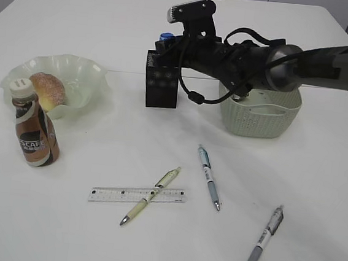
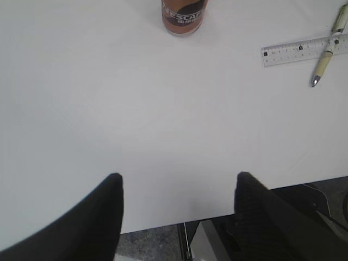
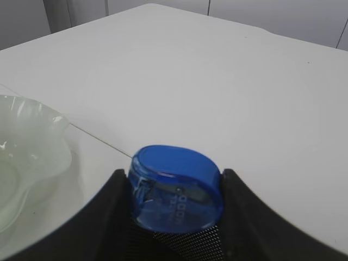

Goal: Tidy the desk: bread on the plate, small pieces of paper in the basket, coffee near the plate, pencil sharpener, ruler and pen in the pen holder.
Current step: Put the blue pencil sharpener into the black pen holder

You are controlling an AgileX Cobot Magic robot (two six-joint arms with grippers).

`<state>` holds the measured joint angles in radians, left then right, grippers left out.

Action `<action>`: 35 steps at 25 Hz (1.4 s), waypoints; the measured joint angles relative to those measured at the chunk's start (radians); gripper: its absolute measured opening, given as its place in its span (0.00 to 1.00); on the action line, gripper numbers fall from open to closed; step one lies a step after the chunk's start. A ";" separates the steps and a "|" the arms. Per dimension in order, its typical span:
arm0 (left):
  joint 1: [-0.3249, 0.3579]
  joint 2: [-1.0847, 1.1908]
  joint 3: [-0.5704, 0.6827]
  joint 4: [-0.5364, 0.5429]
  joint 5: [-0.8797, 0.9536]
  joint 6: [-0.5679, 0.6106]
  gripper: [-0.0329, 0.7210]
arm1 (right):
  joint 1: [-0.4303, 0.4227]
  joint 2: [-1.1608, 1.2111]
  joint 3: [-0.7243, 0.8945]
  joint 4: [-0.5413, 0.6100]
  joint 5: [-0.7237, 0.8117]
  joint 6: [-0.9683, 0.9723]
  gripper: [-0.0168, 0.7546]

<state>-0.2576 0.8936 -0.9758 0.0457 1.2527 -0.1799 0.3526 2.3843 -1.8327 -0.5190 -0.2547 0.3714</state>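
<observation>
My right gripper (image 3: 174, 174) is shut on the blue pencil sharpener (image 3: 176, 187), which sits right over the mouth of the black mesh pen holder (image 3: 185, 242). In the exterior view the sharpener (image 1: 165, 37) tops the pen holder (image 1: 161, 86). The bread (image 1: 50, 89) lies in the wavy green plate (image 1: 87, 73), and the coffee (image 1: 35, 132) stands just in front of it. The ruler (image 1: 137, 195) lies near the front with a yellow-green pen (image 1: 150, 196) across it. My left gripper (image 2: 178, 178) hangs open over the desk's front edge, holding nothing. The small pieces of paper are hidden.
The sage-green basket (image 1: 261, 117) stands right of the pen holder, under my right arm. A blue pen (image 1: 209, 177) and a grey pen (image 1: 263, 241) lie on the desk front right. The left wrist view shows the coffee (image 2: 184, 16) and ruler (image 2: 302, 51) far ahead.
</observation>
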 joint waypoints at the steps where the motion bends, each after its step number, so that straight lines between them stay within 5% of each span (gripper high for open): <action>1: 0.000 0.000 0.000 0.000 0.000 0.000 0.67 | 0.000 0.000 0.000 0.000 -0.002 0.000 0.44; 35: 0.000 0.000 0.000 -0.021 0.000 0.000 0.67 | 0.000 -0.021 0.000 0.000 0.022 -0.024 0.56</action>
<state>-0.2576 0.8936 -0.9758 0.0245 1.2527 -0.1799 0.3526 2.3633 -1.8327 -0.5190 -0.2326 0.3475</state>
